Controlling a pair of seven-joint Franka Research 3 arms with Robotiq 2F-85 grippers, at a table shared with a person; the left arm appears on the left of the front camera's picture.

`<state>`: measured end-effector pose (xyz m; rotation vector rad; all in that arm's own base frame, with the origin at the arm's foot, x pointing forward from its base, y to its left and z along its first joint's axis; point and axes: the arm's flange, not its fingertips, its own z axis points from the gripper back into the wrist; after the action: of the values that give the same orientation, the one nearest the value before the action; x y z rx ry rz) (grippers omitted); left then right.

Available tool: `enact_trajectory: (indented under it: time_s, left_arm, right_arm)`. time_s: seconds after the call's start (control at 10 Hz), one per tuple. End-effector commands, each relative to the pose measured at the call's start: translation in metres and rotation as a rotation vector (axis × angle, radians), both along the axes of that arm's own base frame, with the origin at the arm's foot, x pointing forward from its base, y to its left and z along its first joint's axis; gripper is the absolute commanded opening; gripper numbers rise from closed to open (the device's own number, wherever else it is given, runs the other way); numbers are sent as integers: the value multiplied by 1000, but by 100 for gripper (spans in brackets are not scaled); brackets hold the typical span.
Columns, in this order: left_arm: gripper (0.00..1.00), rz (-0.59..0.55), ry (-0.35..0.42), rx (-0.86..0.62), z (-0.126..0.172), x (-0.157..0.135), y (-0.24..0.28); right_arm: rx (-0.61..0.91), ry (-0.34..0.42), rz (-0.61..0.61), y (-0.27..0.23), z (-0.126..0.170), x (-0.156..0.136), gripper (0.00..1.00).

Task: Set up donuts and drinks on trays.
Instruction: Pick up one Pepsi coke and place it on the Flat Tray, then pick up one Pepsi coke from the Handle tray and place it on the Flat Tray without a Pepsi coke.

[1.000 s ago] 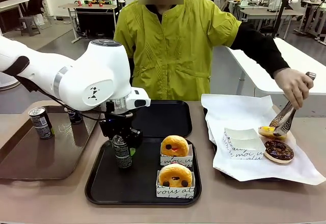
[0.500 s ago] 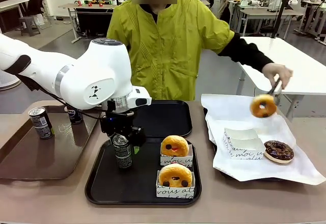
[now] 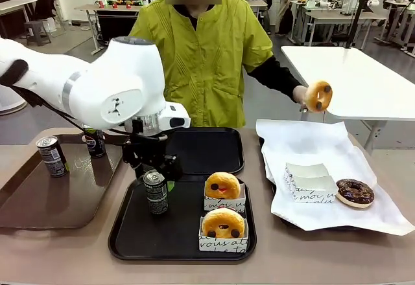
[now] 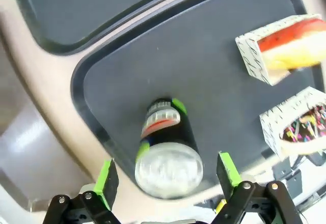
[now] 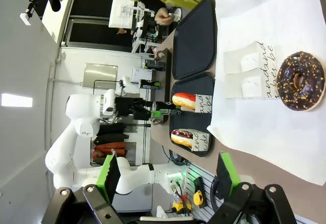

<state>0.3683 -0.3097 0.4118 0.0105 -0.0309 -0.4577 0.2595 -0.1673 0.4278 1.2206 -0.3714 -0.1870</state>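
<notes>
Drink can [image 3: 155, 192]: standing upright on near black tray [image 3: 130, 246], left part; long axis vertical, silver top pointing up, label facing near side.

L gripper [image 3: 155, 168]: hanging just above and behind that can, pointing down. In wrist view, L gripper [image 4: 168, 175] spreading wide w/ green pads [image 4: 107, 179] either side of can top, gaps both sides, gripping nothing.

Donuts, 2 pcs: sitting in white paper holders on right part of same tray, one nearer [image 3: 223, 223], one farther [image 3: 222, 186], just beside each other; dark spots and holder script facing near side.

Far black tray [image 3: 214, 146]: lying just beyond near one, rims almost touching.

Brown tray [image 3: 39, 201], left: carrying 2 more cans, both upright, tops up; one at left [image 3: 52, 156], one at far edge [image 3: 94, 141], partly behind arm.

White paper [image 3: 305, 142], right: holding choc donut [image 3: 355, 192] lying flat, plus empty holder [image 3: 310, 181] just left of it.

Person's hand [image 3: 299, 94], far right: lifting an orange donut [image 3: 318, 96] in air above paper, flat face turned toward near side.

R gripper [image 5: 168, 173]: hovering w/ fingers spread apart, nothing between.
</notes>
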Motion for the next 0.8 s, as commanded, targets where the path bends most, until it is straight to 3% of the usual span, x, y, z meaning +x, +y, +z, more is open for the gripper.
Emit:
enact_trajectory:
  time_s: [0.0,0.1,0.3,0.4,0.7]
  left_arm:
    - [100,37,-20,-36,67,-27,26]
    - [100,26,-35,-48,88,-41,39]
    - [100,51,-13,-70,94,-55,55]
    - [100,44,-35,-41,95,-41,32]
    - [100,44,-35,-41,95,-41,32]
  right_arm:
    - [9,-19,0,-1,0,1,100]
    - [9,-19,0,-1,0,1,100]
    - [9,-19,0,-1,0,1,100]
    - [9,-19,0,-1,0,1,100]
    - [9,-19,0,-1,0,1,100]
